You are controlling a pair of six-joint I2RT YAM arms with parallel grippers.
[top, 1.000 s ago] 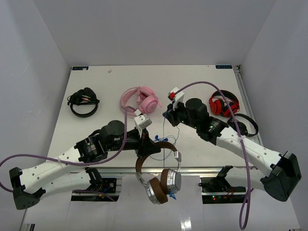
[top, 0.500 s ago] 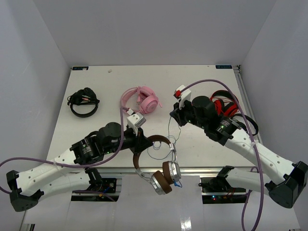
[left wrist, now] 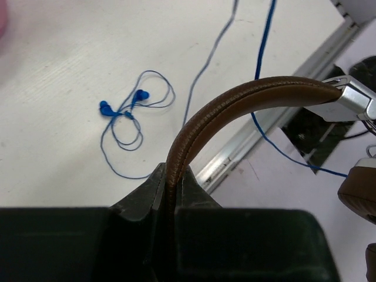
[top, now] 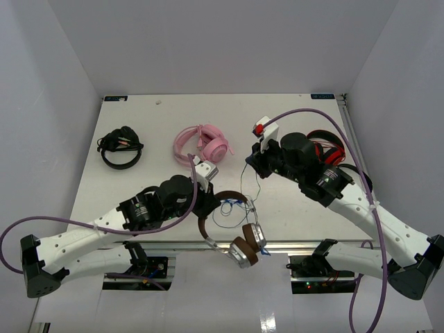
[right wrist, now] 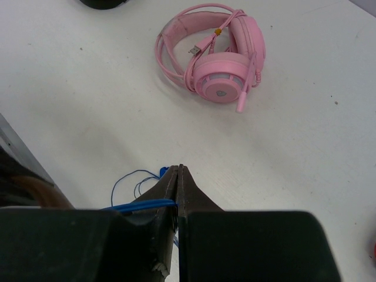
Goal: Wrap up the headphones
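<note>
Headphones [top: 245, 248] drawn tableward, right claw [right wrist: 178, 171] shifted right

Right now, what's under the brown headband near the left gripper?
Below the headband's arch lie the white table, loose loops of blue cord and the table's metal edge rail. The left gripper clamps the headband, hiding whatever sits directly beneath the jaws.

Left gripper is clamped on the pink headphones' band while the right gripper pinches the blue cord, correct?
No: the left gripper clamps the brown headband, as the left wrist view shows; the pink headphones lie apart on the table. The right gripper does pinch the blue cord.
</note>
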